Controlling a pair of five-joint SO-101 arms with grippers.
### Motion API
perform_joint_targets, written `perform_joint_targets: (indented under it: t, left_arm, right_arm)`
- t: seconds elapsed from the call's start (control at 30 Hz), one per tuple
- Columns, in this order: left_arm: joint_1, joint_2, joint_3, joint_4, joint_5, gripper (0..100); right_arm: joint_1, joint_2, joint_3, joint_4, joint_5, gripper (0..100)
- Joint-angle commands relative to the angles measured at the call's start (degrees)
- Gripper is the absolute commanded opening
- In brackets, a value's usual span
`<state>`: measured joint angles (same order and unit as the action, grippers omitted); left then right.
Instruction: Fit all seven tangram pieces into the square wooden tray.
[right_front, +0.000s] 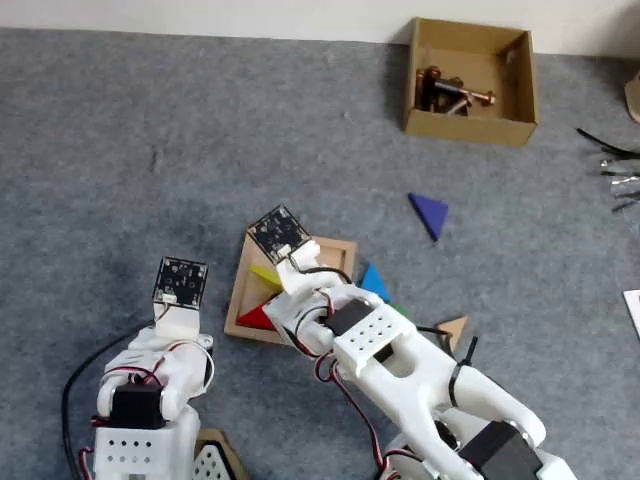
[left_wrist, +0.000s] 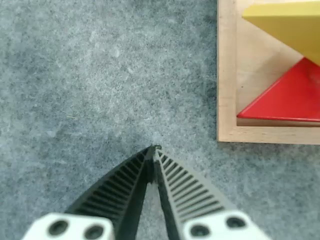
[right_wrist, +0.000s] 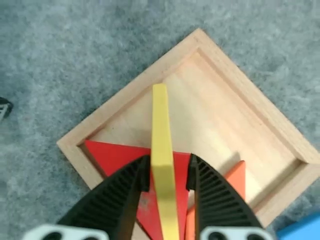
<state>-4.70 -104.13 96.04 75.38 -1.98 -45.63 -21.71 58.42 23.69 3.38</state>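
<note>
The square wooden tray (right_wrist: 235, 85) lies on grey carpet, also seen as the tray (right_front: 335, 250) under the right arm. My right gripper (right_wrist: 168, 161) is shut on a yellow piece (right_wrist: 161, 130), held on edge above the tray floor. A red triangle (right_wrist: 112, 155) and an orange piece (right_wrist: 237, 177) lie inside the tray. My left gripper (left_wrist: 151, 148) is shut with nothing in it, low over the carpet beside the tray's corner (left_wrist: 226, 100). A dark blue triangle (right_front: 430, 213), a light blue piece (right_front: 373, 281), a green piece (right_front: 399, 310) and a tan piece (right_front: 453, 328) lie outside the tray.
A cardboard box (right_front: 470, 120) with metal parts stands at the back right. Cables and tools (right_front: 615, 170) lie at the right edge. A wooden object (right_front: 222, 455) sits by the left arm's base. Open carpet stretches to the left and back.
</note>
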Motion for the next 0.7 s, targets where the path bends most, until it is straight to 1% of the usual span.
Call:
perform_joint_targets:
  t: [0.0,0.3,0.47,0.67]
  left_arm:
    - [-0.6,-0.3,1.1,0.3,-0.5,1]
    - [-0.6,-0.3,1.1,0.3,-0.5,1]
    - [-0.6,-0.3,1.1,0.3,-0.5,1]
    - [-0.6,-0.3,1.1,0.3,-0.5,1]
  right_arm:
    - [-0.4,-0.3,-5.1,0.6,0.4,11.6]
    - [-0.4,-0.3,-5.2,0.6,0.3,11.4]
    - [-0.2,-0.3,-5.2,0.6,0.3,0.0]
    - [-0.3,-0.3,-5.3,0.3,0.2,0.5]
